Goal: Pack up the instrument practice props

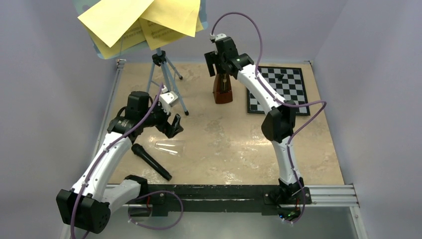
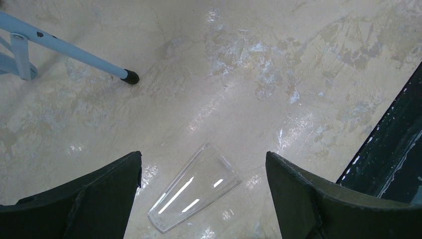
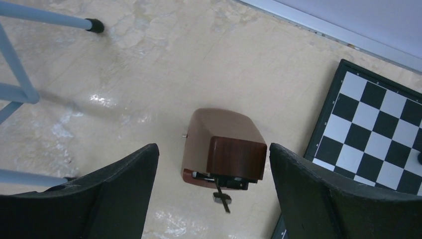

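The brown metronome (image 1: 222, 89) stands upright at the back middle of the table. My right gripper (image 1: 214, 61) hovers open above it; in the right wrist view the metronome (image 3: 224, 149) sits between my wide-open fingers, its pendulum exposed. The light-blue music stand (image 1: 166, 79) stands at the back left, with yellow sheet-music pages (image 1: 144, 20) on its tray. My left gripper (image 1: 171, 124) is open and empty above a clear tapered plastic cover (image 1: 168, 147), which lies flat between my fingers in the left wrist view (image 2: 196, 186).
A black microphone (image 1: 151, 162) lies near the left arm. A chessboard (image 1: 279, 89) lies at the back right and shows in the right wrist view (image 3: 373, 129). A stand leg tip (image 2: 130, 76) is ahead of my left gripper. The black rail (image 1: 224, 191) runs along the near edge.
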You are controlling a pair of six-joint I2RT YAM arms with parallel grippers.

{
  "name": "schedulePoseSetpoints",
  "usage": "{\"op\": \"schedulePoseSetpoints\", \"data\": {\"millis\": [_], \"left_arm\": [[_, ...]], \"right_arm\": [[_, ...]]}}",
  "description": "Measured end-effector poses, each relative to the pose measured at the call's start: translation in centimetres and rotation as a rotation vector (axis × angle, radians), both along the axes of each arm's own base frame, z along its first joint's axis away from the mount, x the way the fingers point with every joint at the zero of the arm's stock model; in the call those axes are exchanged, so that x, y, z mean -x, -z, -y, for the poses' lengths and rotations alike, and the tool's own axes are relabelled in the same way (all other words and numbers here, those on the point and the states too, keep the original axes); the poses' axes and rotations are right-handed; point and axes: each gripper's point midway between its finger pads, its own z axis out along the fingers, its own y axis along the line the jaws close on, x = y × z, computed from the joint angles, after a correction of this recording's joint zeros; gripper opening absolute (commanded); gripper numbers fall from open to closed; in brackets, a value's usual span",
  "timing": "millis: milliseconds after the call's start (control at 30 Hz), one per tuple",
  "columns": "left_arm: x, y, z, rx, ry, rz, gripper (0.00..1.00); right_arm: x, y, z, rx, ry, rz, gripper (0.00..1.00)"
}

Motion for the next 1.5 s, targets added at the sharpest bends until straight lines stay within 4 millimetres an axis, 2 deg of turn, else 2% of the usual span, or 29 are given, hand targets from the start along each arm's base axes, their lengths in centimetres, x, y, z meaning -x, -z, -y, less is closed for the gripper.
{"op": "schedulePoseSetpoints", "data": {"millis": [367,533,667,767,833,933,1033,1133,1333,1500], "left_arm": [[0.0,-0.1,-0.3,-0.006,-0.021,0.012,0.99],[-0.1,0.0,-0.4,-0.010,-0.024,0.012,0.99],[-0.1,0.3,-0.4,-0.013,-0.021,0.008,0.99],[-0.2,0.4,-0.4,-0.018,-0.018,0.006,0.99],[-0.2,0.6,-0.4,-0.021,-0.016,0.002,0.99],[-0.2,0.7,-0.4,-0.025,-0.013,0.002,0.99],[-0.2,0.7,-0.5,-0.032,-0.007,0.005,0.99],[-0.2,0.8,-0.5,-0.040,-0.003,0.009,0.99],[-0.2,1.2,-0.8,-0.066,0.017,0.024,0.99],[0.2,2.0,-1.3,-0.117,0.055,0.031,0.99]], "right_arm": [[-1.0,1.2,1.2,0.043,0.084,0.016,0.76],[-0.3,3.1,1.4,0.058,0.089,-0.034,0.62],[0.0,3.6,1.5,0.062,0.089,-0.050,0.58],[-0.1,3.6,1.4,0.063,0.087,-0.048,0.48],[0.0,3.5,1.4,0.063,0.081,-0.046,0.36],[0.1,3.6,1.2,0.063,0.058,-0.046,0.27],[0.3,3.5,1.2,0.062,0.038,-0.043,0.09],[1.4,3.3,1.3,0.070,-0.010,-0.046,0.00],[5.9,3.6,1.8,0.090,-0.192,-0.084,0.00],[9.0,3.8,1.0,0.071,-0.376,-0.104,0.00]]}}
